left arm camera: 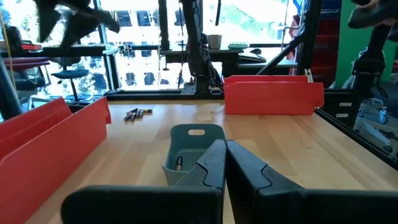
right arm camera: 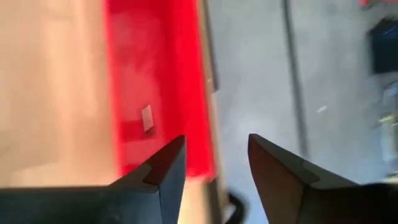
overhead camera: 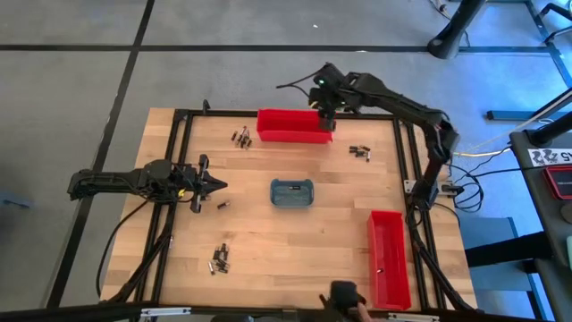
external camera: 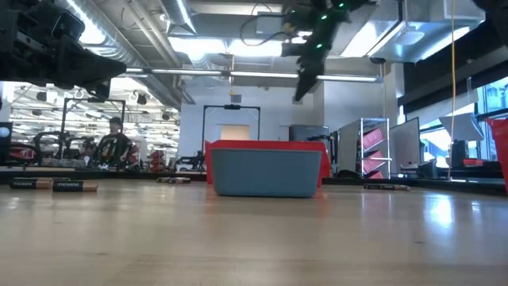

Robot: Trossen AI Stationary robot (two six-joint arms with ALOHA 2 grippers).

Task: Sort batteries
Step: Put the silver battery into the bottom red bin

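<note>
A: Where is the right end effector [overhead camera: 326, 114] seen, taking the grey-blue tray [overhead camera: 292, 192] as the landmark?

B: It is held in the air beyond the tray, above the far red bin [overhead camera: 294, 126] at the tabletop's [overhead camera: 268, 259] back edge. Its fingers [right arm camera: 163, 173] are spread apart, and nothing is seen between them. In the right wrist view a small pale object [right arm camera: 147, 117] is seen on the bin's floor beneath the fingers; what it is cannot be told.

A: And the left end effector [overhead camera: 220, 185]?

B: It is parked to the left of the tray, well above the tabletop, pointed toward the tray. Its fingers [left arm camera: 249, 171] are pressed together, with nothing pinched.

A: Where are the batteries found?

B: One battery [left arm camera: 179, 163] is seen lying inside the tray. A loose cluster [overhead camera: 241, 136] lies beyond the tray to the left, just beside the far bin's left end. Another cluster [overhead camera: 359, 151] lies beyond the tray to the right. A third cluster [overhead camera: 219, 258] lies nearer than the tray, to its left. A single battery [overhead camera: 222, 205] lies between the left end effector and the tray.

A: Is another bin present?

B: A second red bin [overhead camera: 390, 258] is set to the right of the tray, toward the near edge.
</note>
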